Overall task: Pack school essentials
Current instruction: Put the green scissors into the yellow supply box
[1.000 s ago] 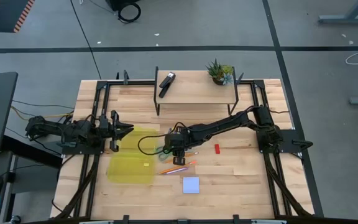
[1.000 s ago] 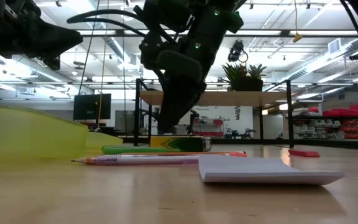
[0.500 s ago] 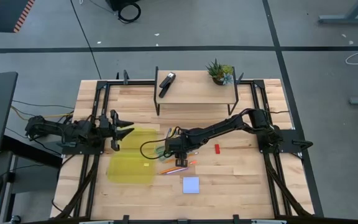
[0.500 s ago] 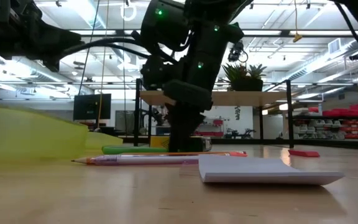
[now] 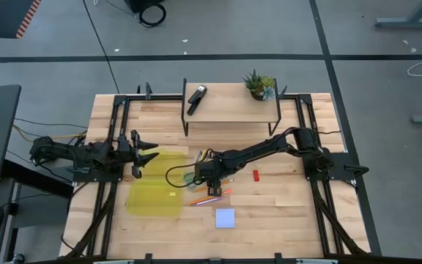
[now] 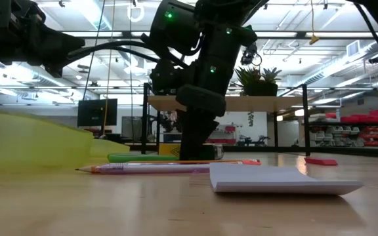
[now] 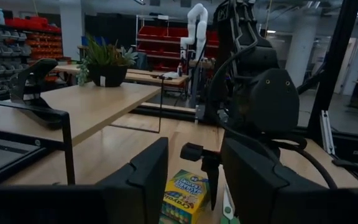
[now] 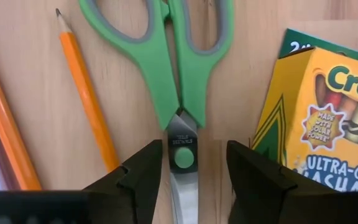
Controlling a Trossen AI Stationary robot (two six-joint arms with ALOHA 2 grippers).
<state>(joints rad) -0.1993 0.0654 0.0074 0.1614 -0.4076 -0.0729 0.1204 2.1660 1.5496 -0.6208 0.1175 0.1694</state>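
Right gripper [image 8: 191, 168] down over green-handled scissors [image 8: 173, 68], jaws apart astride the pivot, not clamped. One crayon box [image 8: 319, 118] just beside one finger, orange pencils [image 8: 86, 93] beside the other, at least two. One blue note pad [image 5: 225, 218] nearer table front, one red block [image 5: 256, 174] apart. Left gripper [image 5: 149, 155] partly open over yellow pouch [image 5: 154, 196], holding nothing.

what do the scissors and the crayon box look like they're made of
Scissors: green handles look like matte moulded plastic with grey, possibly rubbery, linings inside the finger loops; the blades look like brushed steel, stamped with small lettering near the green pivot.
Crayon box: printed cardboard with a slight sheen, judging by its folded edges and colourful printed artwork.
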